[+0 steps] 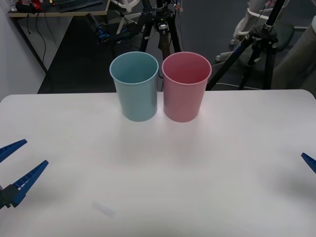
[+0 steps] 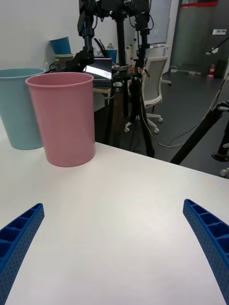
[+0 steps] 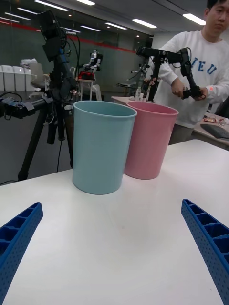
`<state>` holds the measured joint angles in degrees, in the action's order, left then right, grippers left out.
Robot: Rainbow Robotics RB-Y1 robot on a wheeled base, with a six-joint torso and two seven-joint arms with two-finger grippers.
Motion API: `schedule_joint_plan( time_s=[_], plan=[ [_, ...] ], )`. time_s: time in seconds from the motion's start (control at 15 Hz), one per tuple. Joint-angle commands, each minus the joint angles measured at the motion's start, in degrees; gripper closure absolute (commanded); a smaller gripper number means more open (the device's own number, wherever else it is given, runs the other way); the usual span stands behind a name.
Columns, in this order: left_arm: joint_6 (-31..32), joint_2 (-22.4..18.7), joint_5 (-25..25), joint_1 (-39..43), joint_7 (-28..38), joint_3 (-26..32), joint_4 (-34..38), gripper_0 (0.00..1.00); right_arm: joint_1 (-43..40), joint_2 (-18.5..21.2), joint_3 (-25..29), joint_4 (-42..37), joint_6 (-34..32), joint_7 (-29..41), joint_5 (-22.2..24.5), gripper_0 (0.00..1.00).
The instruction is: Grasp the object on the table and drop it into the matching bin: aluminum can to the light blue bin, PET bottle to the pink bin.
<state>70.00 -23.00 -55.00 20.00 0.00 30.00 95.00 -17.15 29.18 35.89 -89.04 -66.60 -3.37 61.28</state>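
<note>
A: Item one, the table [image 1: 207, 168]?

B: Large, flat, white, matte surface, rounded far corners. It spans the lower two thirds of the front view. A faint pale smudge lies near the bottom edge, left of centre; I cannot tell what it is.

A: Item two, the bins?

B: The light blue bin [image 1: 135, 86] stands upper centre, just left of the pink bin [image 1: 185, 86]. Both are smooth plastic, cup-shaped, tapering downward, with rolled rims, upright and the same size. They stand side by side near the table's far edge, either touching or just apart. The part of each interior on view is bare; the bottoms are hidden.

A: The aluminum can?

B: No can lies on the visible tabletop. Whether it sits inside a bin cannot be told.

A: End effectors?

B: Left end effector [image 1: 12, 165] at the lower left edge of the front view, blue ribbed fingers [image 3: 206, 243] spread wide apart, holding nothing. Right end effector [image 2: 114, 248] well above the table, one blue tip at the right edge of the front view, fingers [image 2: 19, 238] likewise wide apart and empty. Nothing stands between either and the bins.

A: Surroundings?

B: Black tripods [image 1: 160, 24] stand directly behind the bins, on a dark floor; another tripod [image 1: 256, 44] is at upper right. A white office chair [image 2: 155, 90] is beyond the table.
</note>
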Motion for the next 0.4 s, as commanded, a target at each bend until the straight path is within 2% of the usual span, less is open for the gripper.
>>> schedule_joint_plan(
  time_s=[0.07,0.4],
  plan=[
    [0.0,0.0,0.0,0.0,0.0,0.0,0.0,0.0,-0.78,0.0,0.76,0.01,-1.08,-1.2,-0.81,0.0],
    [0.0,0.0,0.0,0.0,0.0,0.0,0.0,0.0,-1.57,0.0,0.76,0.01,-0.73,-1.2,-1.25,0.0]
  ],
)
